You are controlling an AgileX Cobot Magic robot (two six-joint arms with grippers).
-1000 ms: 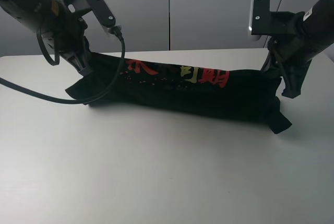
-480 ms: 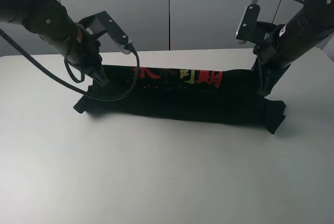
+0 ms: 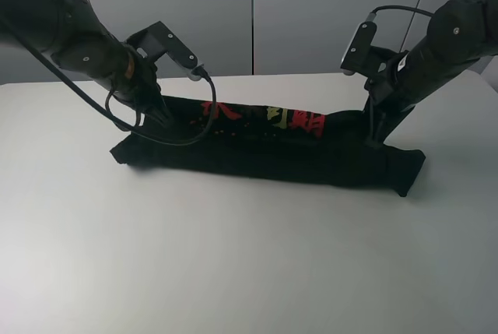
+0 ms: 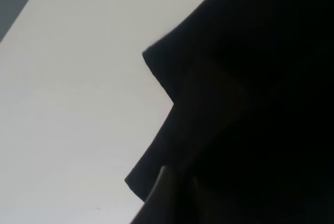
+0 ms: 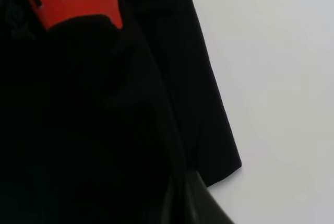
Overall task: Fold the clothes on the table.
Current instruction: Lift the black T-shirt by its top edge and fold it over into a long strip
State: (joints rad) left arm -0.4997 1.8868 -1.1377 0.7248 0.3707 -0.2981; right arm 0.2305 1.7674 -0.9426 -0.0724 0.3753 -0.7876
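Across the far half of the bench [image 3: 233,256] lay the black T-shirt [image 3: 264,151], gathered into a long, narrow band that ran from my left side to my right, with both sleeves trailing flat on the white surface at the ends. Red and yellow printed characters [image 3: 296,118] showed along the upper layer of the band, near the far edge. My left gripper [image 3: 161,116] was down at the left end of the T-shirt, its jaws fully closed and pinching the upper edge of the fabric, which stood slightly raised there. My right gripper [image 3: 375,139] was down at the right end, likewise fully closed on the upper edge, and the cloth rose toward it in a small peak while the upper layer between my grippers was held up off the bench. From my left wrist camera about half the view was black cloth [image 4: 250,104], its stepped edge lying against the white bench [image 4: 78,104], and a sliver of one finger [image 4: 159,198] showed pressed against the fabric. From my right wrist camera the cloth [image 5: 104,130] filled most of the picture, part of a red character [image 5: 73,4] showed on it, a hemmed corner lay on the bench [image 5: 276,78], and one dark finger [image 5: 201,208] sat against the fold. Black cables [image 3: 124,120] looped from my left arm over the T-shirt's left end.
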